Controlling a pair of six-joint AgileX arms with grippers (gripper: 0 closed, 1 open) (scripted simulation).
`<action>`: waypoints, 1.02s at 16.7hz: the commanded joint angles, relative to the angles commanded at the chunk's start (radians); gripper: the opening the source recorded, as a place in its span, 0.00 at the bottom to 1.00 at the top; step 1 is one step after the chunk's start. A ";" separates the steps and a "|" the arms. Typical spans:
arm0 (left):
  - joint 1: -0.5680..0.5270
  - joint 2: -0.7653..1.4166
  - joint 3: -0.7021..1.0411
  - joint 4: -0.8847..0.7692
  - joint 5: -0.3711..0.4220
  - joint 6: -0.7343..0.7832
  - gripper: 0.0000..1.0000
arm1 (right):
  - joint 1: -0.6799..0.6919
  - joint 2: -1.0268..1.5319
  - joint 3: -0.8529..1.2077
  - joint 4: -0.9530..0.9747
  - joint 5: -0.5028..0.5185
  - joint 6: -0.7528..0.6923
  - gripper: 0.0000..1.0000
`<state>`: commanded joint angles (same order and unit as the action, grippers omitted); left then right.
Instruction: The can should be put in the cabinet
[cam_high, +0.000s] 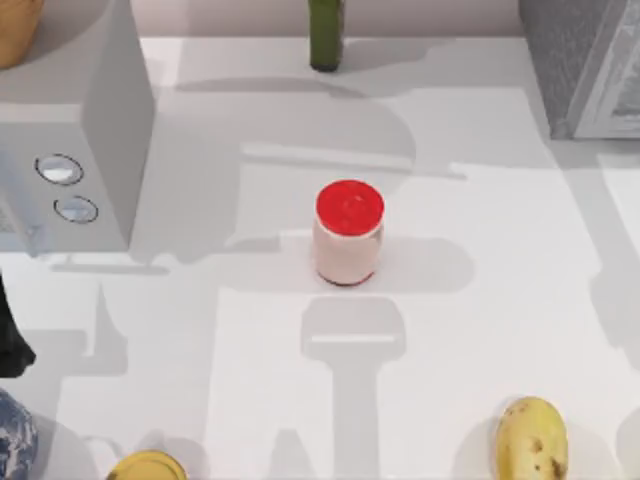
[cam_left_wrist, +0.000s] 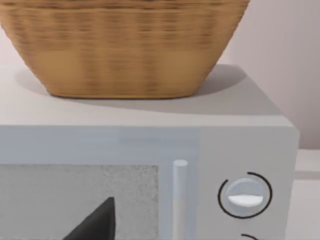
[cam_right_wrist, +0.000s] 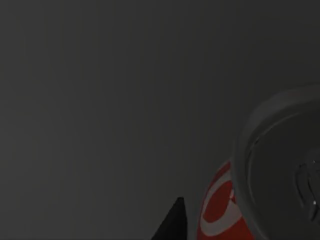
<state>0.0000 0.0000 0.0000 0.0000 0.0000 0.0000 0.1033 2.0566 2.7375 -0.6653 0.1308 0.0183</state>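
Top view first: a pink jar (cam_high: 347, 246) with a red lid stands upright near the middle of the white table (cam_high: 480, 330), well apart from everything else. At the left side sits a smooth light grey box (cam_high: 95, 130) with two round knobs (cam_high: 59, 169) on its front. The cabinet (cam_high: 575, 55), dark grey and speckled with a pale, white-framed door panel, occupies the far right corner. A dark green bottle (cam_high: 325, 35) stands at the far edge, between the two boxes. Along the near edge lie a yellow spotted fruit (cam_high: 531, 440) toward the right, a yellow round object (cam_high: 147, 467) toward the left, and a blue-and-white patterned object (cam_high: 14, 440) at the left corner. A black piece of my left arm (cam_high: 10, 335) shows at the left edge.

Left wrist view: the camera faces the front of the light grey box (cam_left_wrist: 240, 145), with a woven basket (cam_left_wrist: 125, 50) resting on its top. One knob (cam_left_wrist: 245, 195) sits beside a vertical handle bar (cam_left_wrist: 180, 195). One dark fingertip of the left gripper (cam_left_wrist: 97, 222) pokes in before the window; whether its fingers are apart or together I cannot tell.

Right wrist view is dark. The can (cam_right_wrist: 222, 210) shows its red label with white lettering, pressed close to the camera beside a dark fingertip of the right gripper (cam_right_wrist: 172, 222). The grey rounded rim (cam_right_wrist: 280, 150) is the can's own top. Whether the right pincer clamps the can I cannot tell, nor where the can sits relative to the cabinet.
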 joint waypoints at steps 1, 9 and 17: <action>0.000 0.000 0.000 0.000 0.000 0.000 1.00 | -0.004 0.022 0.022 -0.010 -0.005 0.000 0.00; 0.000 0.000 0.000 0.000 0.000 0.000 1.00 | -0.006 0.035 0.035 -0.017 -0.008 0.000 0.23; 0.000 0.000 0.000 0.000 0.000 0.000 1.00 | -0.006 0.035 0.035 -0.017 -0.008 0.000 0.83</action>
<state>0.0000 0.0000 0.0000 0.0000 0.0000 0.0000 0.0974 2.0920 2.7720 -0.6821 0.1227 0.0181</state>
